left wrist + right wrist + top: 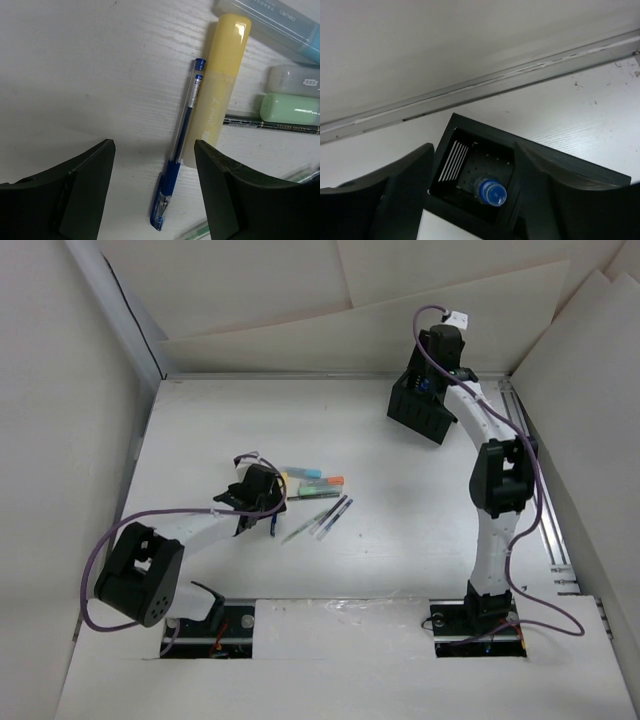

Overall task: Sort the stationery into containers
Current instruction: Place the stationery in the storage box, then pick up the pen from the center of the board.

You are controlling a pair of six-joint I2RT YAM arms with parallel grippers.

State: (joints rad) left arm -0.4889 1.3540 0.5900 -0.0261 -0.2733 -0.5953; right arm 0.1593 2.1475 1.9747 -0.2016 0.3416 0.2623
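My left gripper (262, 510) (154, 200) is open, low over the table, its jaws on either side of a blue pen (178, 152). A yellow marker (222, 85) lies right beside the pen. A pale blue marker (270, 20), a green highlighter (290, 107), a whitish one (295, 80) and a thin dark pen (272, 124) lie further right. In the top view a teal marker with orange cap (325, 482) and clear pens with dark caps (335, 512) lie together. My right gripper (429, 361) (475, 192) is open over the black organiser box (415, 415) (470, 131). A blue marker (491, 192) stands in its compartment.
White walls enclose the table on three sides. A metal rail (545, 500) runs along the right edge, and a wall seam (485, 82) runs just behind the box. Thin green pens (200, 231) lie near my left gripper's right finger.
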